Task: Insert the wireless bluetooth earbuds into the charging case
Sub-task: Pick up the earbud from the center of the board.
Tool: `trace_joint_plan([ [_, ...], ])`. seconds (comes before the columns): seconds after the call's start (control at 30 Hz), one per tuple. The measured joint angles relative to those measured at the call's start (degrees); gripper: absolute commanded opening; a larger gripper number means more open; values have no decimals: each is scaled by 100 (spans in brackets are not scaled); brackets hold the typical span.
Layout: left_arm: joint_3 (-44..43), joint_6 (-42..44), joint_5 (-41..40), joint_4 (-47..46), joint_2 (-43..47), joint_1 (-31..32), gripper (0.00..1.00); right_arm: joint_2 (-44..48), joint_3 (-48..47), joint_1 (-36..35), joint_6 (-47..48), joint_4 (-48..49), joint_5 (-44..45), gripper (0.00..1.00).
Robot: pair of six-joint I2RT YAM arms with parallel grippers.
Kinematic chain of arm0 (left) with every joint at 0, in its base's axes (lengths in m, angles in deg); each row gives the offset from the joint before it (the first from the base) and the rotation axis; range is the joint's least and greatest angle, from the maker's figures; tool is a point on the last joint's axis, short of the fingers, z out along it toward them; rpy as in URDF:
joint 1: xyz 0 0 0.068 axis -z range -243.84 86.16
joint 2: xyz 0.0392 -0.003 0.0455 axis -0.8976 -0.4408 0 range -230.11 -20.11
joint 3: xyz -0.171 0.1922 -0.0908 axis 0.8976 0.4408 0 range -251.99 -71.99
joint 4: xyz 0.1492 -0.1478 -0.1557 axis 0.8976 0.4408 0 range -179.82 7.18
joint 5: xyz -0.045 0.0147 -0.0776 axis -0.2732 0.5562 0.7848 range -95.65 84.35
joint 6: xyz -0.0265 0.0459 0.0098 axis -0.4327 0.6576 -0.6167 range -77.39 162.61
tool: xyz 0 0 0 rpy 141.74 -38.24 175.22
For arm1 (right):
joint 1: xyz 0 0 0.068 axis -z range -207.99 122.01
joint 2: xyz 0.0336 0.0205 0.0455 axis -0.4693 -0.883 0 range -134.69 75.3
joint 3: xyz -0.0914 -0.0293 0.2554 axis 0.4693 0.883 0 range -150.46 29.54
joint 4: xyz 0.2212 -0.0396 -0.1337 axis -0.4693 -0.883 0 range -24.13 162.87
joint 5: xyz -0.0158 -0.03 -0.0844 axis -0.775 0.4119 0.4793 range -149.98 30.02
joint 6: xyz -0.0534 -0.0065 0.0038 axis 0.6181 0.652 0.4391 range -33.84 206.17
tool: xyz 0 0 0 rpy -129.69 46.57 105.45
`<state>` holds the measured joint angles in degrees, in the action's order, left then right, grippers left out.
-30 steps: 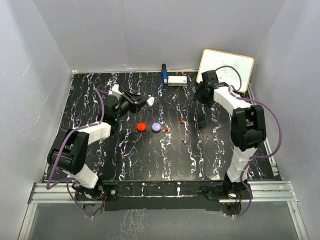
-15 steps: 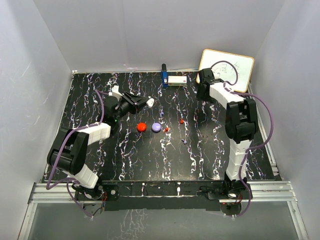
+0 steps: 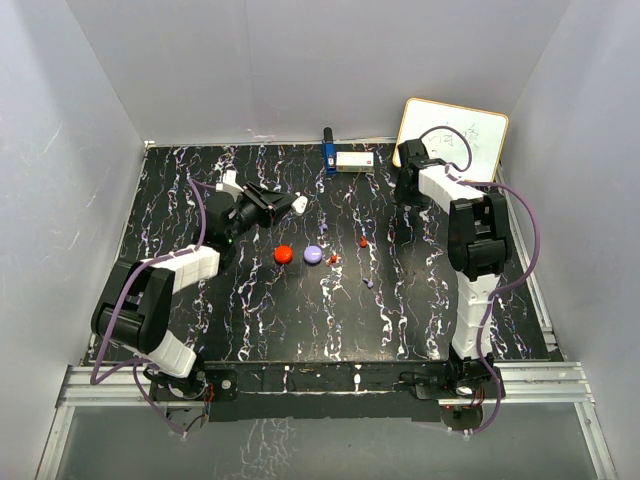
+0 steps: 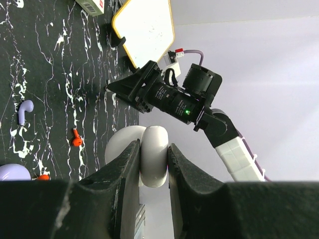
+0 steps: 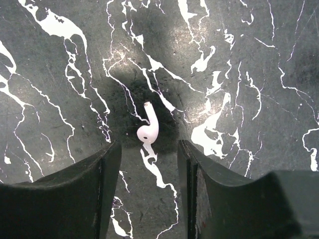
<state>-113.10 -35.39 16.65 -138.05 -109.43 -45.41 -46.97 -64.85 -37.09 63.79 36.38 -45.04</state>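
Counted at the black, white-veined bench: five tiny earbuds. Two red: one small red earbud, a second red earbud. Two small purple earbuds. One small white stemmed earbud. Three round cases: one red round puck, one purple round puck, one white rounded case. One yellow-rimmed whiteboard, one white cardboard box, one blue upright object. Two black two-finger tools: left tool, right tool.
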Motion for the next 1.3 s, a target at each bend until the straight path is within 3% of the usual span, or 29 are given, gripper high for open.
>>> trace_joint_plan([
  [1.3,0,7,-2,76,2,-26,0,-164,96,247,-24,415,-463,26],
])
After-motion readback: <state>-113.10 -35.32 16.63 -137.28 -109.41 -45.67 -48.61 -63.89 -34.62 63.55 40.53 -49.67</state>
